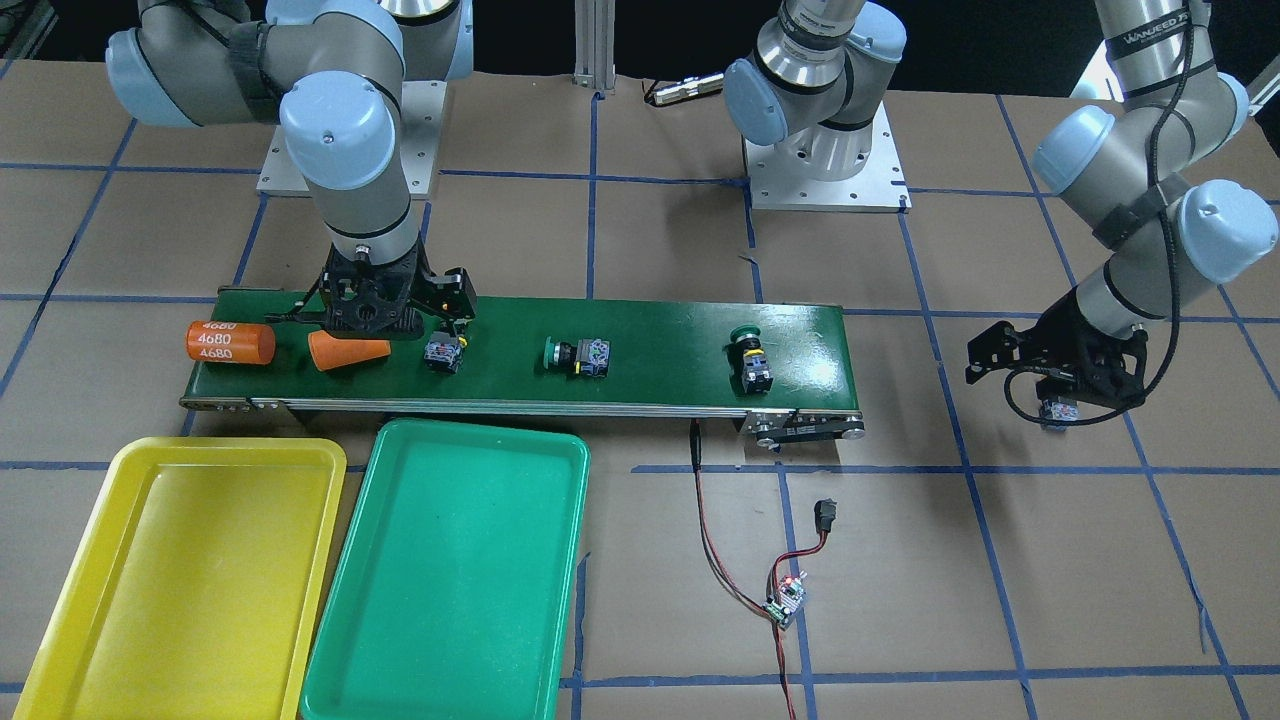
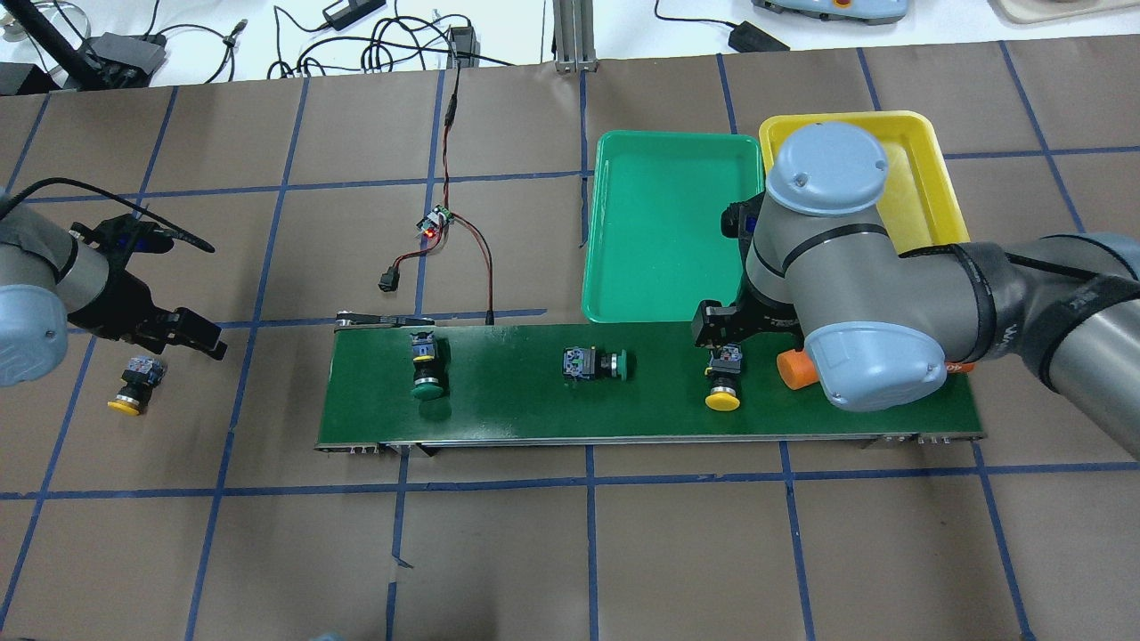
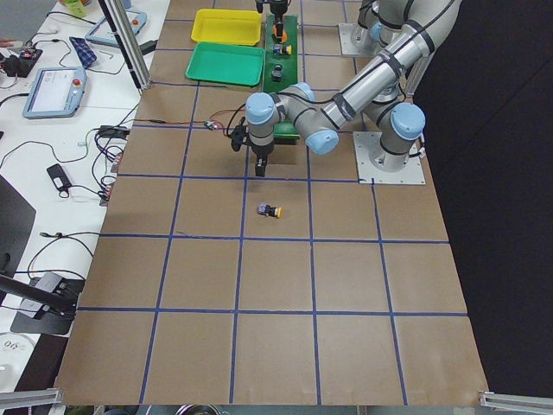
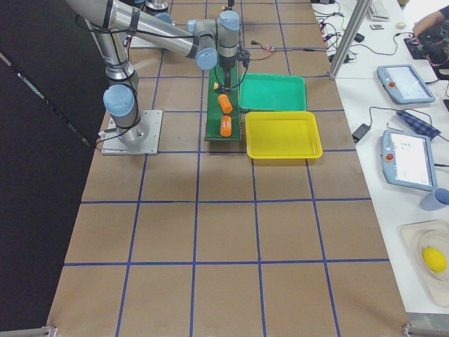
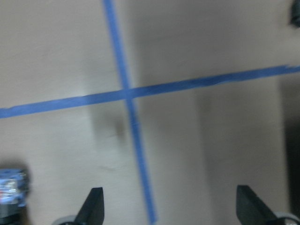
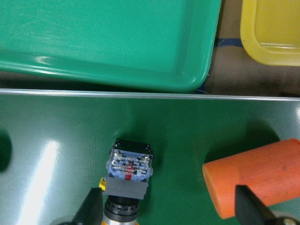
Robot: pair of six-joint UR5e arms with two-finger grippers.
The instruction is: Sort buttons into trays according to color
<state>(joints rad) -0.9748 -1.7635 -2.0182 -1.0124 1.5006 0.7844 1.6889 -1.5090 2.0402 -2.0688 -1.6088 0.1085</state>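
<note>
A yellow button (image 2: 723, 378) lies on the belt under my right gripper (image 1: 375, 315). In the right wrist view this button (image 6: 129, 171) lies between the open fingers, close to the left fingertip (image 6: 93, 206). Two green buttons (image 2: 427, 365) (image 2: 592, 363) lie further along the belt. A second yellow button (image 2: 134, 385) lies on the table off the belt's end, just beside my open, empty left gripper (image 2: 178, 329); it shows at the left wrist view's bottom left edge (image 5: 11, 197). The green tray (image 2: 668, 223) and the yellow tray (image 2: 926, 178) are both empty.
The dark-green conveyor belt (image 2: 534, 409) also bears two orange cylinders (image 1: 230, 342) (image 1: 345, 350), the nearer one right beside my right gripper. A small circuit board with red and black wires (image 2: 436, 223) lies beyond the belt. The table is brown paper with blue tape lines.
</note>
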